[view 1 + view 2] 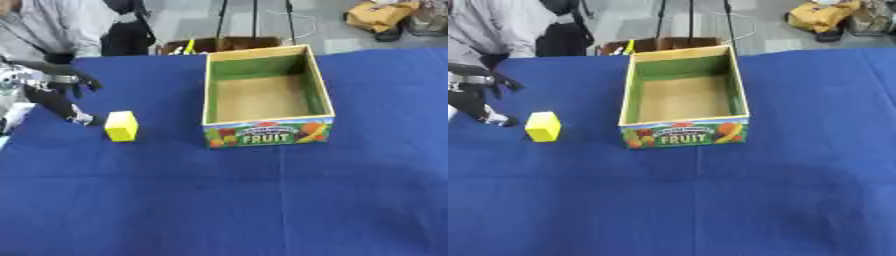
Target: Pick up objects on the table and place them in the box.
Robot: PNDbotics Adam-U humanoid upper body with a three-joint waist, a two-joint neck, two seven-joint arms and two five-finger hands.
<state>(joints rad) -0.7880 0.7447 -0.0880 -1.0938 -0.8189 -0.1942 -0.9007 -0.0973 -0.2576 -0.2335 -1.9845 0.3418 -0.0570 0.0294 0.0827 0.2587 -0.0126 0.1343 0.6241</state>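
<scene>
One readable word: FRUIT

It stands on the box's (268, 133) near front panel, among fruit pictures, to the right of the left hand (61, 102).

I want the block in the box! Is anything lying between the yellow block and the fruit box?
Nothing. Between the yellow rectangular block and the wooden fruit box there is only bare blue tablecloth, in both eye views.

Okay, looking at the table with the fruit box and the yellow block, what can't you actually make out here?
- Left hand: blurred and dark in both eye views; it isn't touching the yellow block, though.
- Right hand: in neither view.
- Fruit box: the near wall hides the near strip of its floor.
- Label's small print above "FRUIT": unreadable.
</scene>
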